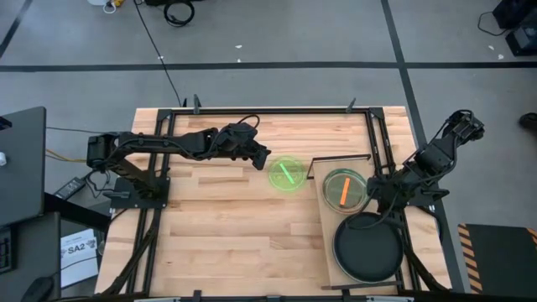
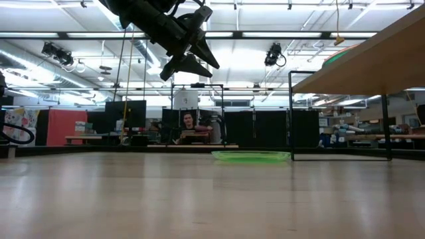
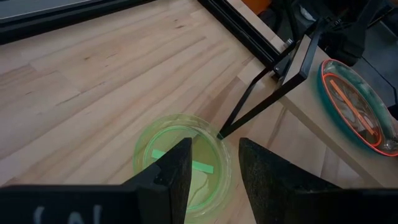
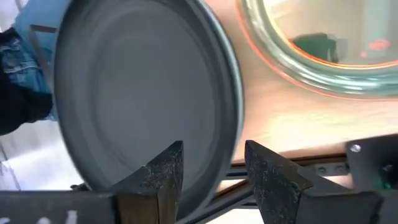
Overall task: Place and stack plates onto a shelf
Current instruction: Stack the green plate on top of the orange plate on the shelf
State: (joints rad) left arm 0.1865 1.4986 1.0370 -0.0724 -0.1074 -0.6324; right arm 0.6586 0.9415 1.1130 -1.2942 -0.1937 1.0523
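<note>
A lime green plate (image 1: pixel 287 174) lies flat on the tabletop, also in the low view (image 2: pixel 251 157) and the left wrist view (image 3: pixel 180 158). My left gripper (image 1: pixel 262 158) hangs open above its left rim (image 3: pixel 211 168), clear of it (image 2: pixel 199 56). The shelf (image 1: pixel 329 239), a raised light-wood board, carries a small greenish see-through plate with an orange strip, and a large black plate (image 1: pixel 367 247). My right gripper (image 1: pixel 379 200) is open at the black plate's far rim (image 4: pixel 214 165), with its fingers above the rim; I see no touch.
The shelf stands on a thin black frame (image 3: pixel 261 93) whose leg meets the table right beside the lime plate. Black rails (image 1: pixel 277 111) border the table's far edge. Bare planked tabletop (image 1: pixel 235 235) spreads on the near left side.
</note>
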